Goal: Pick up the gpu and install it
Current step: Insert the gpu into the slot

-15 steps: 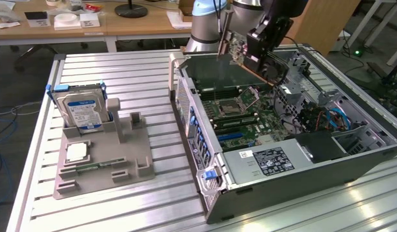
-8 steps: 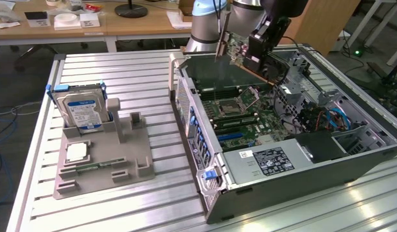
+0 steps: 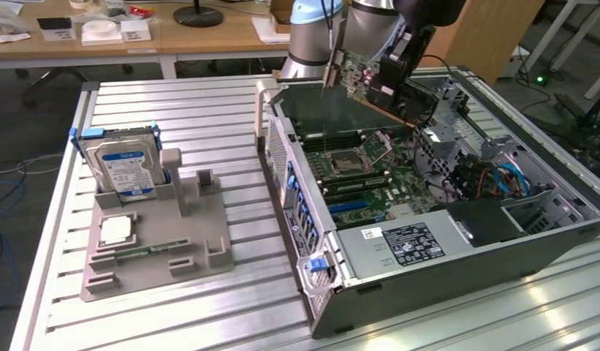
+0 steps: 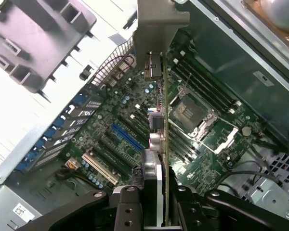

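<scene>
The gpu (image 3: 363,79), a thin circuit card with a metal bracket (image 3: 331,73) at one end, hangs in the air above the open computer case (image 3: 533,241). My gripper (image 3: 389,80) is shut on the gpu and holds it over the far part of the motherboard (image 3: 373,186). In the wrist view the gpu (image 4: 164,144) appears edge-on between my fingers (image 4: 130,211), its bracket (image 4: 156,24) at the far end. Below it lie the blue expansion slot (image 4: 126,136) and the processor socket (image 4: 190,113).
A grey fixture (image 3: 153,241) sits on the slatted table at the exterior view's left, holding a blue-labelled hard drive (image 3: 124,168) upright and a processor (image 3: 116,230) flat. The case's power supply (image 3: 407,245) lies at the near end, drive cages and blue cables (image 3: 509,179) at the right.
</scene>
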### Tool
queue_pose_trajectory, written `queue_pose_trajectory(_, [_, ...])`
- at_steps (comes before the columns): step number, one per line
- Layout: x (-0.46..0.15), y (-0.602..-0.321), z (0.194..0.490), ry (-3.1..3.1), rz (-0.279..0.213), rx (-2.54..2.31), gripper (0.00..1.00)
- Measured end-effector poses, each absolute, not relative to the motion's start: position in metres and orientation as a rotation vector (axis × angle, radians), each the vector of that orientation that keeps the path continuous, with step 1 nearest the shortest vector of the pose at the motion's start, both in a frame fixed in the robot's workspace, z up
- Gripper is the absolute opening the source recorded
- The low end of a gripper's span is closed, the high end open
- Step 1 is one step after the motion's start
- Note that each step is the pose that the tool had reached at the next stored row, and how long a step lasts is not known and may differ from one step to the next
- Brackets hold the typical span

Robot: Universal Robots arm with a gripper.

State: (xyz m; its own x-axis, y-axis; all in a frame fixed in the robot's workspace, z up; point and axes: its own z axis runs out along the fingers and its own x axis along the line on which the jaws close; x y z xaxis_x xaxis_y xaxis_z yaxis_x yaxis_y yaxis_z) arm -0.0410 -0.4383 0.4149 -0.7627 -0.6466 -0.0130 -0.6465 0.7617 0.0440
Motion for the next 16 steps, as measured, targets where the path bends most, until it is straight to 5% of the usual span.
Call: queue_pose_trajectory(16, [-0.041, -0.4383, 0.4147, -2.865, -0.069, 1.283, 0.28])
